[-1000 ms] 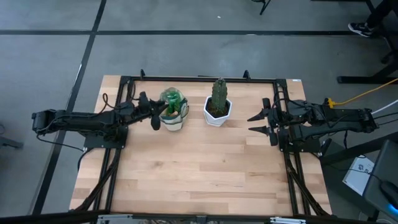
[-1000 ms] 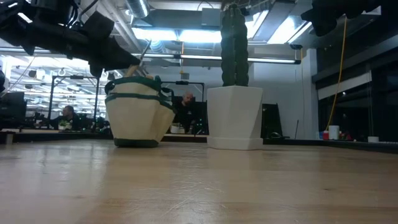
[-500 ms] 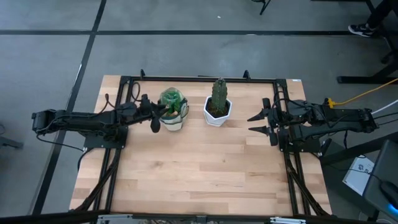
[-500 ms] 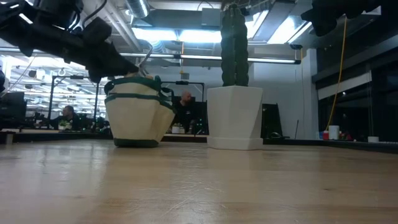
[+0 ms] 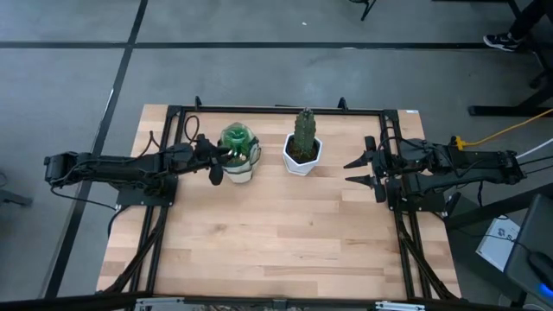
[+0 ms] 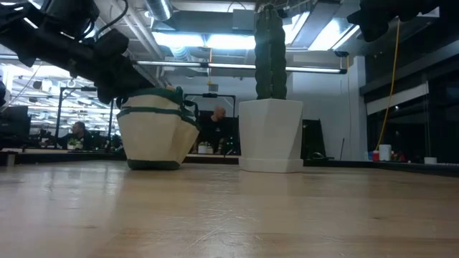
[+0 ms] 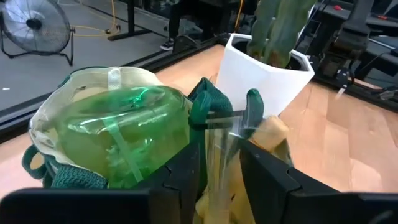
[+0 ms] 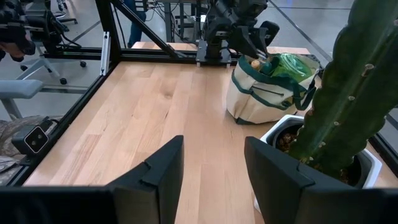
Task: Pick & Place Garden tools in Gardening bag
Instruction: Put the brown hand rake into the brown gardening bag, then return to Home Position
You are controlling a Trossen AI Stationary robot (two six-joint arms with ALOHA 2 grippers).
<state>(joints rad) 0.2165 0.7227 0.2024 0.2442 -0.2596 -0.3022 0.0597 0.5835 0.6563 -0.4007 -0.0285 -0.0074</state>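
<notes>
The left arm stretches level across the table, its left gripper (image 5: 219, 161) at the rim of the small beige canvas bag with green trim (image 5: 240, 166), fingers narrowly parted around an upright tool handle (image 7: 219, 163). The translucent green spray bottle (image 7: 124, 127) sits inside. The right gripper (image 5: 359, 170) waits open at the right edge.

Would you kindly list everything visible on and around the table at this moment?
Gardening bag: one, beige with dark green trim, back of the table, just left of centre.
Spray bottle: one, translucent green, inside the bag.
Cactus: one, green, in the pot right of the bag.
Pot: one, white, beside the bag, apart from it.
Table: one, light wood.
Left hand: dark, at the bag's rim, fingers around something pale in the bag.
Right hand: dark, open, waiting at the table's right side.
</notes>
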